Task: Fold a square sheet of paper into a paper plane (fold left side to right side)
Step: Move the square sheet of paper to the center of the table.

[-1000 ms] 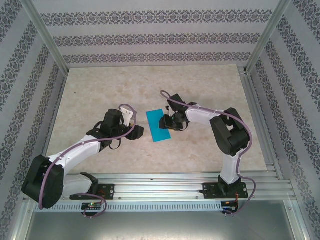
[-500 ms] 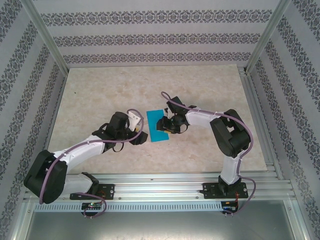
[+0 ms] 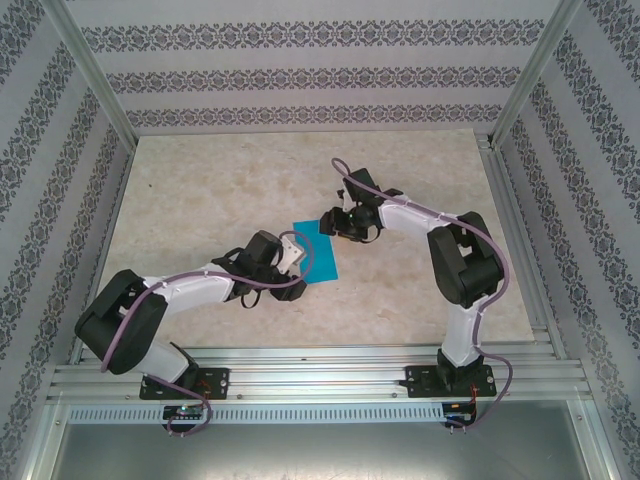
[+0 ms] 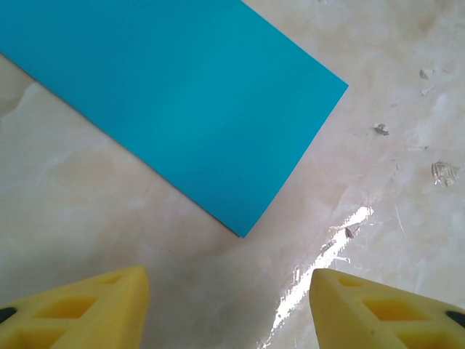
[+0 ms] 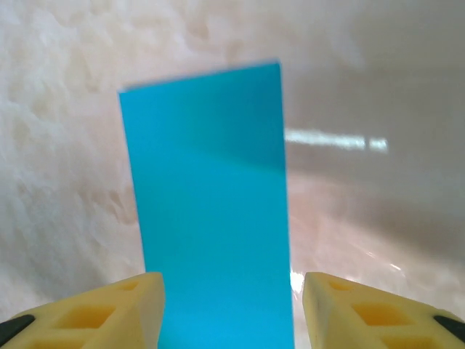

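Since a second ago both arms have shifted: my left tool (image 4: 229, 309) has swung in toward the near left corner of the square sheet of paper (image 3: 322, 250), and my right tool (image 5: 232, 313) has gone up to its far end. Folded to a narrow rectangle, the sheet lies flat mid-counter (image 3: 200, 190). Left fingers stand apart, just short of the corner. Right fingers stand apart, straddling the sheet's end.

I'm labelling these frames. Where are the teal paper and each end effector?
teal paper (image 3: 322, 255): top external view, middle of the sheet.
left end effector (image 4: 227, 280): left wrist view, midway between its fingertips.
right end effector (image 5: 232, 282): right wrist view, midway between its fingertips.
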`<state>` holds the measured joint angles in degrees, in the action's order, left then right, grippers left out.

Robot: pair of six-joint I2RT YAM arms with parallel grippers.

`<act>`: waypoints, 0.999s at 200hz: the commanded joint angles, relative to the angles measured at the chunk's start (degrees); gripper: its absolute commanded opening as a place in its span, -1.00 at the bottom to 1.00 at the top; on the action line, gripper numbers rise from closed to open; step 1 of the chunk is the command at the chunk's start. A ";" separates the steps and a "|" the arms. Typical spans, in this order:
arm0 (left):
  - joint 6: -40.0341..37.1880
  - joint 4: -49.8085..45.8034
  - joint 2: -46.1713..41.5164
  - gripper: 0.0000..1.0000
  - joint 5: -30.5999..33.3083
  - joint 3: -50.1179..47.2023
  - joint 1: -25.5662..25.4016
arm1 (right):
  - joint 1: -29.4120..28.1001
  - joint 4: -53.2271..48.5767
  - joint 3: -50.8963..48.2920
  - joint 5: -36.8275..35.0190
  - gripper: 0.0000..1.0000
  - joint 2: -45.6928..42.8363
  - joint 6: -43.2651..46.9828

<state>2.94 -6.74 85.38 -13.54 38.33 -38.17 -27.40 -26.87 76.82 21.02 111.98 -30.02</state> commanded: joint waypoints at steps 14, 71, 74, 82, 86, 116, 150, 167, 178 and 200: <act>-2.15 1.29 1.80 0.22 0.84 1.83 -1.27 | -0.19 -3.71 8.12 -2.69 0.08 6.90 3.81; -2.91 1.16 3.71 0.22 1.20 2.31 -1.97 | -0.60 -9.76 18.46 -5.65 0.18 14.06 6.97; -2.94 1.09 3.84 0.22 1.24 2.38 -2.06 | -0.68 -9.96 18.61 -5.64 0.18 14.33 6.99; -2.97 0.81 4.29 0.22 1.58 2.62 -2.33 | -0.77 -10.30 18.97 -5.46 0.18 14.80 6.91; -3.09 0.71 4.36 0.22 1.65 2.63 -2.34 | -0.88 -10.35 18.97 -5.38 0.17 14.89 6.77; -3.12 0.87 4.64 0.22 1.89 2.72 -2.52 | -1.75 -10.84 18.26 -4.85 0.17 15.46 5.96; -3.51 0.70 5.04 0.22 2.01 2.85 -2.62 | -2.69 -8.86 14.82 -2.24 0.17 14.25 4.21; -3.73 0.69 5.23 0.22 2.02 2.81 -2.69 | -3.41 -8.56 13.28 -1.98 0.16 13.21 3.78; -3.86 0.55 5.43 0.22 2.07 2.91 -2.75 | -3.79 -8.05 12.25 -1.63 0.16 12.38 3.39; -4.32 0.33 5.82 0.22 2.20 3.32 -2.93 | -4.02 -6.62 10.33 -0.53 0.15 10.79 2.09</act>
<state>0.40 -6.74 90.06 -12.05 39.75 -39.94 -29.45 -32.69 90.30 16.99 124.27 -25.78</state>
